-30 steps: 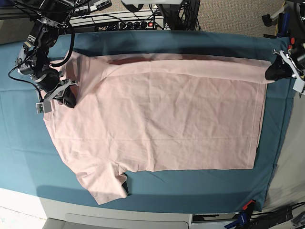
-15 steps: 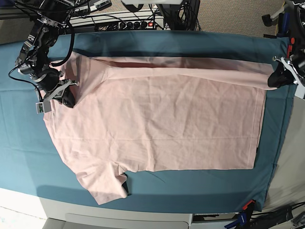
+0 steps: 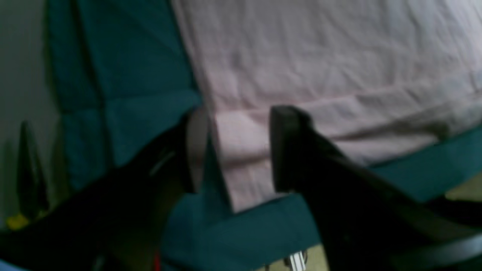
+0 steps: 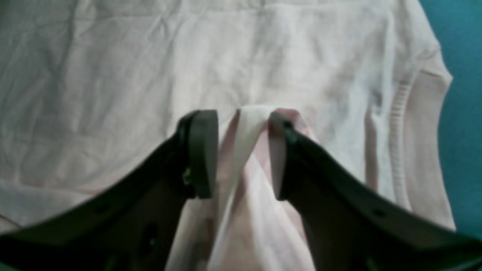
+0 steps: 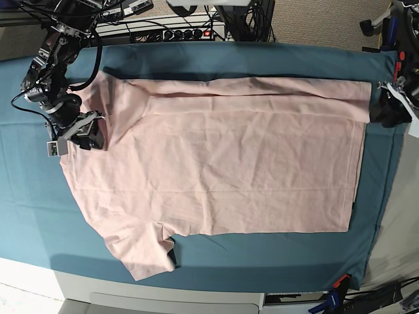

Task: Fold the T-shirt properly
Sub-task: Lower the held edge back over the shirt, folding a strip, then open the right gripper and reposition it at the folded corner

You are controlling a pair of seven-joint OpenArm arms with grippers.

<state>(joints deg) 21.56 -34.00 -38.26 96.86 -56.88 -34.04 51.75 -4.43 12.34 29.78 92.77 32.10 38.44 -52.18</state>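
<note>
The pale pink T-shirt (image 5: 222, 157) lies plain side up on the teal cloth, its far long edge folded over flat and one sleeve (image 5: 141, 252) sticking out at the near left. My right gripper (image 5: 84, 134) is above the shirt's left end near the neck. In the right wrist view its jaws (image 4: 241, 150) stand apart around a raised ridge of fabric (image 4: 250, 116), beside the ribbed neck (image 4: 399, 109). My left gripper (image 5: 386, 110) is at the shirt's far right corner. Its jaws (image 3: 237, 150) are open over the hem corner (image 3: 244, 158), which lies on the cloth.
The teal table cloth (image 5: 262, 252) covers the table. A power strip and cables (image 5: 170, 29) run along the back edge. Clamps (image 5: 337, 288) hold the cloth at the front right corner. The table's pale front edge (image 5: 65, 281) lies below.
Both grippers have gone from shut to open. The lifted far edge of the shirt has dropped and now lies flat. My left gripper has drawn slightly outward to the right.
</note>
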